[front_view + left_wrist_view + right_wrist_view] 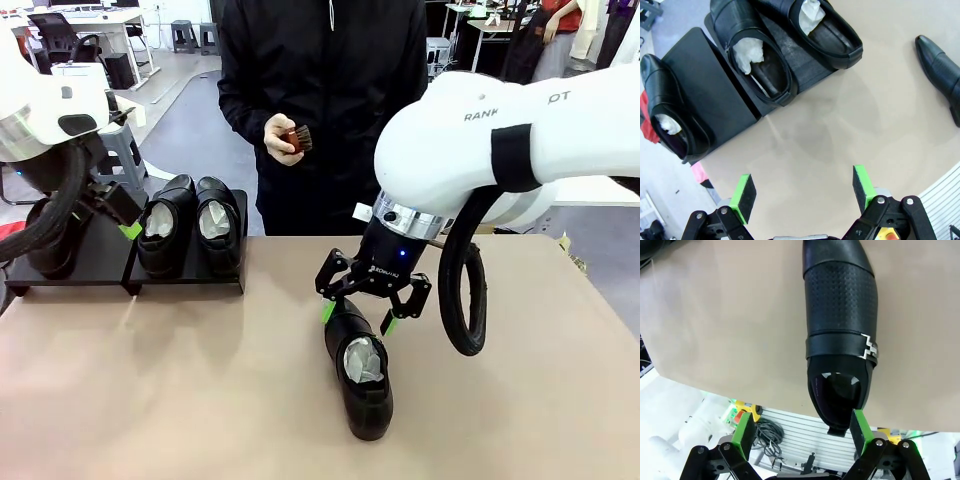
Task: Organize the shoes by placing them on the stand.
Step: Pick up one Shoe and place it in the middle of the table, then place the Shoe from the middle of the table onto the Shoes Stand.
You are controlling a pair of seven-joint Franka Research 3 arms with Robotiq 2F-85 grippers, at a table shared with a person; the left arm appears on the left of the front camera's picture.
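Tan surface (200,400) spreads across the foreground, with an office floor and desks behind it. Two tools work here. Right tool (360,312) hangs over the heel end of the loose shoe (358,372), its green pads spread to either side of the leather; in the right wrist view the jaws [no point] stand wide, one pad (742,432) clear of the shoe and the other just beside its heel, so the tool is released rather than clenched. That shoe lies on the bare surface, well to the right of the stand (100,265), its paper-stuffed opening facing the near edge. Left tool (805,192) is also released, its two pads apart above bare surface, near the front of the stand.

Shoes number four in all. Three are on the stand: one (50,235) on its left section, partly hidden by the left arm, and two side by side on its right section (163,225) (218,220), each stuffed with white paper. The fourth is the loose one under the right tool.

Beyond the stand, a person in dark clothes stands at the far side, one hand (280,138) holding one small reddish-brown brush (299,138).
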